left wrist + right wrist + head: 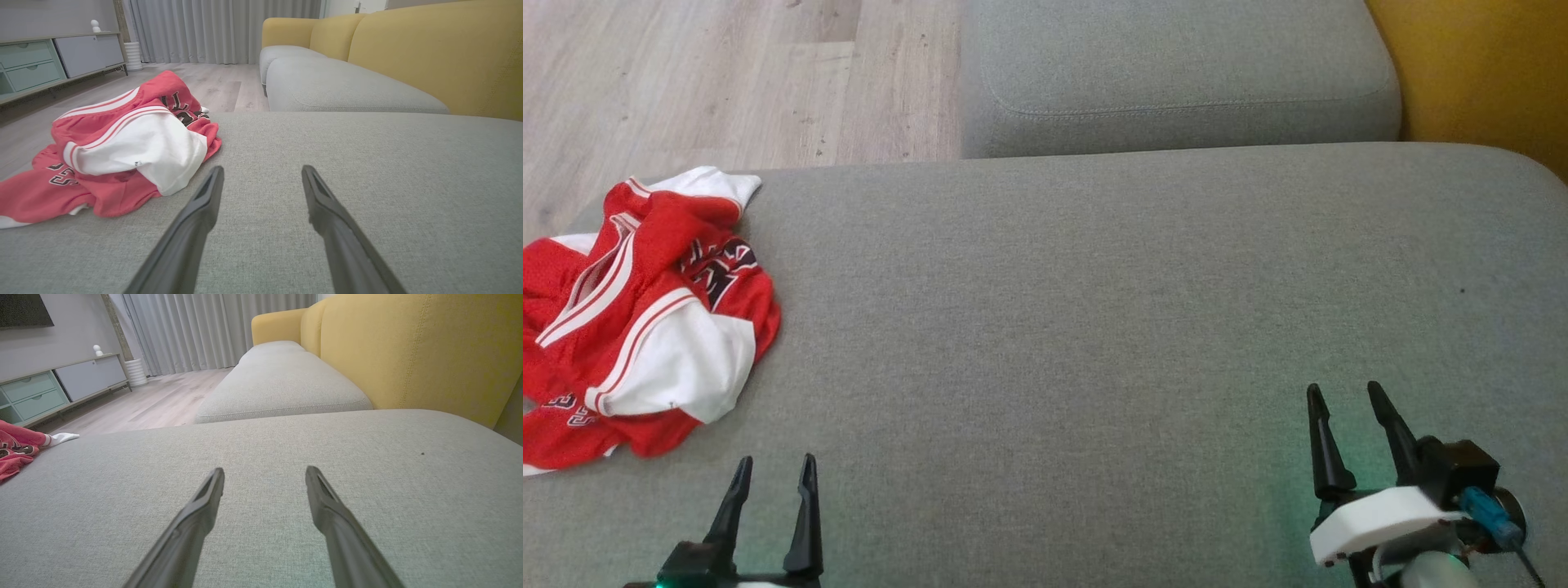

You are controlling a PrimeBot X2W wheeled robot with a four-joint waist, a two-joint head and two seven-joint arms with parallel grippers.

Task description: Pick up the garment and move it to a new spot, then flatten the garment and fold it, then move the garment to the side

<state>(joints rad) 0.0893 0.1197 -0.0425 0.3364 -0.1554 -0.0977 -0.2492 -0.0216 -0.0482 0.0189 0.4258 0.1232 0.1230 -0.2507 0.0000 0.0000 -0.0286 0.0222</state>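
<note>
Grey woven-fabric sofa cushion (pixel 1094 327) takes up most of the scene, yellow backrest (pixel 429 53) behind it. Crumpled red-and-white mesh jersey (pixel 645 310) is bunched at the cushion's left edge. Left gripper (pixel 772 474) sits near it, right gripper (pixel 1343 400) well apart, both spread wide and holding nothing.

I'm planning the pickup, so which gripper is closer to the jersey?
The left gripper: it is close to the crumpled red-and-white jersey at the left end of the cushion, while the right gripper is far across the cushion.
</note>
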